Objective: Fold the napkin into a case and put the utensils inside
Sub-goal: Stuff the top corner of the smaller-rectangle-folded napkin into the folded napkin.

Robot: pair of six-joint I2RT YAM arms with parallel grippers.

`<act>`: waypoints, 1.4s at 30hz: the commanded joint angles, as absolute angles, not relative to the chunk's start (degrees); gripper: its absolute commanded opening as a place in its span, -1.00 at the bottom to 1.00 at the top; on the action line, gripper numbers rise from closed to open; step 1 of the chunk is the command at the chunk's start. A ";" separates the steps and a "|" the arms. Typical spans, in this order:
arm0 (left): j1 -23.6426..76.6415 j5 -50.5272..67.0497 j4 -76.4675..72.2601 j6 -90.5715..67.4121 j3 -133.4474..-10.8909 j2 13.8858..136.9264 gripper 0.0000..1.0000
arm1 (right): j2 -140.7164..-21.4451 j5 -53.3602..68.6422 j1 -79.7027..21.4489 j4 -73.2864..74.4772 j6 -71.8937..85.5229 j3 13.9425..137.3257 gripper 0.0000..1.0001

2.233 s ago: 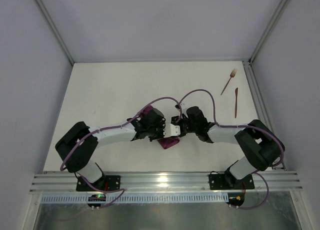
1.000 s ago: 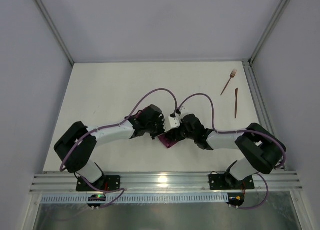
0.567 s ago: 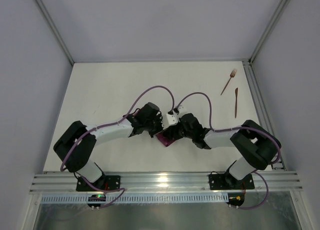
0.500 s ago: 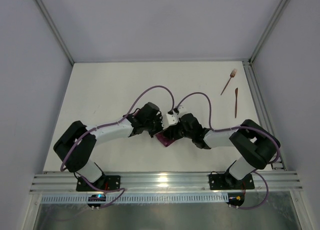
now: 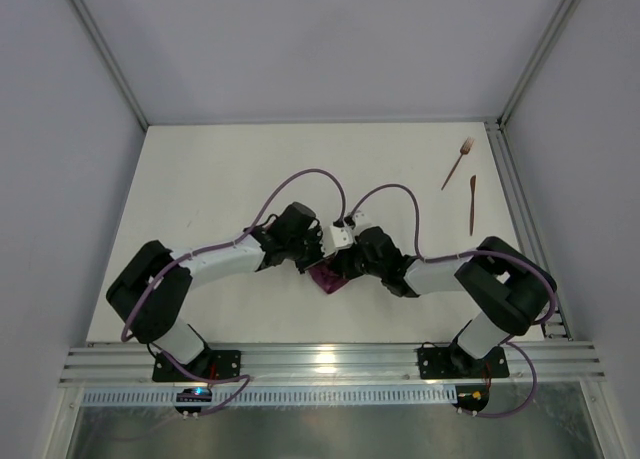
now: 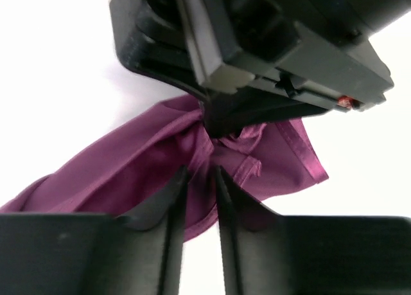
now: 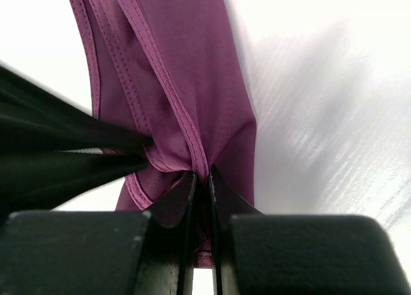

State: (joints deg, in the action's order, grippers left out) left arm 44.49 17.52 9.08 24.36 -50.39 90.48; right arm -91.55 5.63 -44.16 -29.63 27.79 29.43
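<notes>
The plum-purple napkin [image 5: 327, 277] hangs bunched between the two grippers near the table's front middle. My left gripper [image 6: 200, 174] is slightly open around a gathered fold of the napkin [image 6: 128, 173]. My right gripper [image 7: 201, 175] is shut on a hemmed edge of the napkin [image 7: 186, 83], right beside the left fingers [image 7: 58, 137]. In the top view the left gripper [image 5: 312, 256] and right gripper [image 5: 338, 262] almost touch. The copper-brown fork [image 5: 458, 162] and knife [image 5: 472, 205] lie at the far right. No folded case shows.
A metal rail [image 5: 520, 194] runs along the table's right edge, close to the utensils. The aluminium frame [image 5: 330, 362] with both arm bases lines the near edge. Purple cables [image 5: 300, 184] loop above both wrists.
Both grippers have hardly shifted, staying close together with the napkin held between them. The fork and knife have not moved.
</notes>
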 commanded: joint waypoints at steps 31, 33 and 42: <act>44.38 11.17 3.26 40.96 -48.25 92.99 0.43 | -90.18 18.37 -43.24 -26.02 12.57 36.21 -0.94; 44.47 9.50 1.33 40.70 -47.73 93.16 0.30 | -90.09 18.89 -43.24 -25.49 12.39 36.47 -0.94; 45.00 5.80 -8.34 34.19 -43.60 88.69 -1.00 | -90.79 18.28 -43.24 -24.79 13.36 36.91 -0.76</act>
State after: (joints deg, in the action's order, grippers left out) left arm 45.30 9.34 -1.23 36.34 -45.21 92.05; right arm -91.66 16.75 -42.52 -22.90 13.34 34.81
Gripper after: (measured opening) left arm 0.044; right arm 0.105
